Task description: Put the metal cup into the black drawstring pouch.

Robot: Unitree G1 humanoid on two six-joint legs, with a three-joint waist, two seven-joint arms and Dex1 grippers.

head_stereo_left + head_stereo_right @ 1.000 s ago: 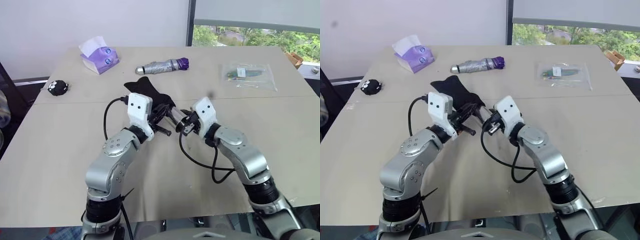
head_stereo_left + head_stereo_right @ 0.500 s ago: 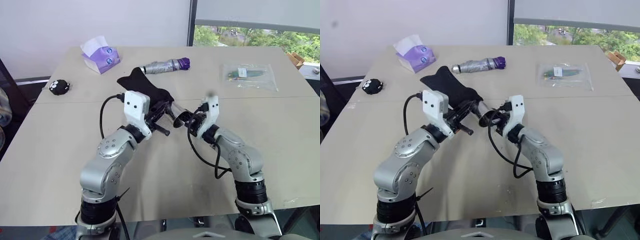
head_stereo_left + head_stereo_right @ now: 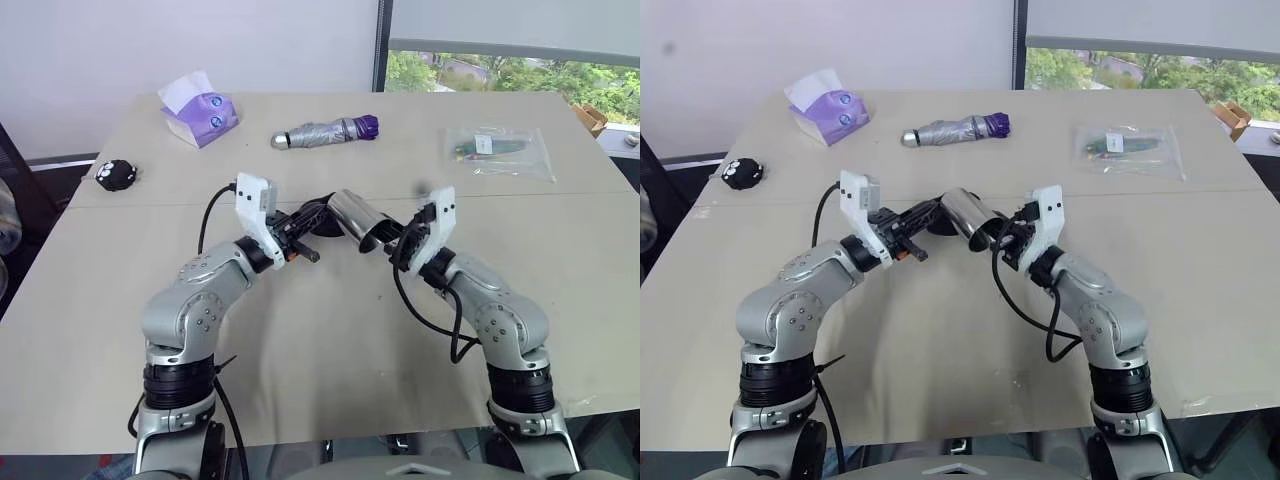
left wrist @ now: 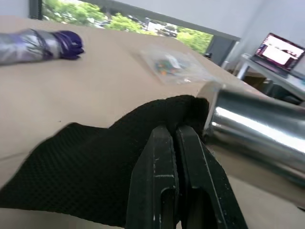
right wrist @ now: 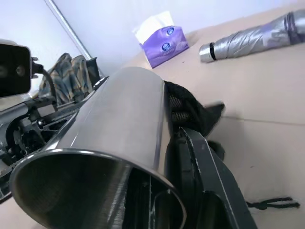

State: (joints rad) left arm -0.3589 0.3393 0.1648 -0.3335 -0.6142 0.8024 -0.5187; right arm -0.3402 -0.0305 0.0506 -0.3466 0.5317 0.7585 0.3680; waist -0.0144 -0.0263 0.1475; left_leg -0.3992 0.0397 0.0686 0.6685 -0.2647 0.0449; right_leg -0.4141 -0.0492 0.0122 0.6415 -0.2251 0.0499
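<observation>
No print can be read on anything here (labels too small).

A purple tissue box (image 3: 201,115), folded umbrella (image 3: 324,132), clear plastic packet (image 3: 498,150) and spotted black toy (image 3: 116,174) are spread across the table (image 3: 330,330).

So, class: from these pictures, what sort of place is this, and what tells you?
Probably an office or lab room: a large beige table beside a window looking onto trees, a plain white wall, and an open laptop on a desk further off.
</observation>
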